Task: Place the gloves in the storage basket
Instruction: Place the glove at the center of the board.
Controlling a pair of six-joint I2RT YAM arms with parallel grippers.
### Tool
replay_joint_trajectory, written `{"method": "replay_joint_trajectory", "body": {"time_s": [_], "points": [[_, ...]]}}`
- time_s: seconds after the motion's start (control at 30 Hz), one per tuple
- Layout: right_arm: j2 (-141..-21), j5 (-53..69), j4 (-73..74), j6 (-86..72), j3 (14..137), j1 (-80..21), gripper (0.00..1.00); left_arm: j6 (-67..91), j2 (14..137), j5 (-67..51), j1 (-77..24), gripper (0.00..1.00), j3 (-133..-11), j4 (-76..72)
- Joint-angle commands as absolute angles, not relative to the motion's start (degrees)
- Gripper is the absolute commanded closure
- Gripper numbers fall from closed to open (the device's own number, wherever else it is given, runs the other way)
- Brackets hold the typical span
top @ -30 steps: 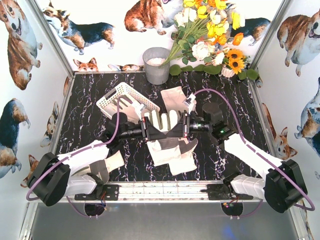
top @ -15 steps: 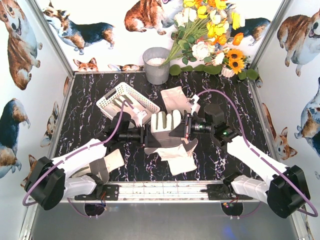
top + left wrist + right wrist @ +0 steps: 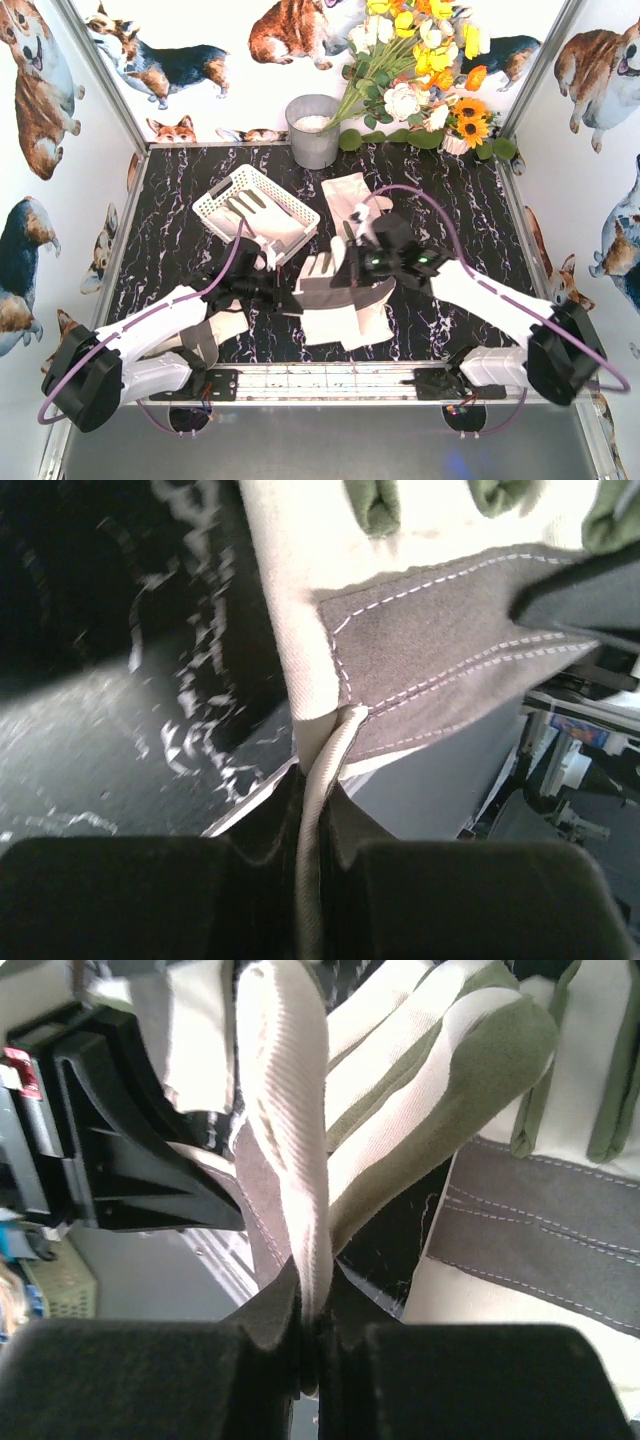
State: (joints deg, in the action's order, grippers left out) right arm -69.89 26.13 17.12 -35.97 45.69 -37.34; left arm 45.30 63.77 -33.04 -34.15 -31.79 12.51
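Black marbled table (image 3: 170, 230): left hand (image 3: 315, 790) and right hand (image 3: 312, 1290) both pinch one glove (image 3: 325, 272).

Setting: an enclosed robot test cell of laboratory type. Indicators:
- White wall panels (image 3: 200, 50) printed with corgi dogs enclose three sides.
- Bare aluminium corner posts (image 3: 105, 75) frame the panels.
- A black, white-veined marble-pattern counter (image 3: 170, 210) forms the work surface.
- Two white-and-black robot arms (image 3: 165, 315) mount on a metal rail (image 3: 330, 378) at the near edge.
- A bouquet of yellow, white and orange flowers (image 3: 420, 60) occupies the back corner.
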Motion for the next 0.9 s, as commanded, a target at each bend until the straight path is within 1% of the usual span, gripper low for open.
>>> {"method": "replay_joint_trajectory", "body": {"time_s": [0.0, 0.13, 0.3, 0.33, 0.4, 0.43, 0.5, 0.53, 0.67, 0.73, 0.87], "points": [[-75.57, 11.36, 26.22, -32.54, 51.79, -42.87, 1.0, 46.03, 63.2, -25.22, -33.28, 1.0, -30.39, 28.6], [-82.4, 9.77, 26.94, -33.59, 54.04, -45.69, 1.0, 46.37, 63.46, -23.12, -31.83, 1.0, -28.92, 32.68], [-86.64, 8.75, 27.69, -34.52, 55.99, -47.2, 1.0, 44.78, 66.88, -22.56, -29.73, 1.0, -26.88, 33.72], [-86.73, 7.92, 29.16, -33.95, 56.63, -47.2, 0.93, 44.4, 68.12, -22.43, -29.71, 1.0, -26.72, 33.44], [-86.22, 5.98, 31.92, -32.45, 58.13, -47.2, 0.68, 43.93, 69.72, -22.61, -29.71, 1.0, -26.51, 32.22], [-85.7, 4.54, 33.64, -31.68, 58.91, -47.15, 0.58, 43.6, 70.37, -22.79, -29.71, 1.0, -26.44, 31.38], [-84.27, 1.44, 37.07, -29.92, 60.35, -46.92, 0.44, 42.78, 72.01, -23.17, -29.69, 1.0, -26.6, 29.93], [-83.56, -0.06, 38.84, -29.28, 60.99, -46.61, 0.39, 42.39, 72.92, -23.43, -29.7, 1.0, -26.77, 29.5], [-80.8, -3.67, 44.8, -27.38, 61.83, -42.87, 0.33, 41.05, 76.25, -25.11, -29.71, 1.0, -27.34, 27.58], [-79.27, -4.39, 46.81, -27.23, 60.97, -39.6, 0.32, 40.64, 76.78, -24.62, -29.71, 1.0, -27.86, 27.54], [-75.51, -4.89, 48.48, -27.21, 57.77, -31.9, 0.31, 39.92, 76.37, -23.43, -29.71, 0.93, -28.55, 27.92]]}}
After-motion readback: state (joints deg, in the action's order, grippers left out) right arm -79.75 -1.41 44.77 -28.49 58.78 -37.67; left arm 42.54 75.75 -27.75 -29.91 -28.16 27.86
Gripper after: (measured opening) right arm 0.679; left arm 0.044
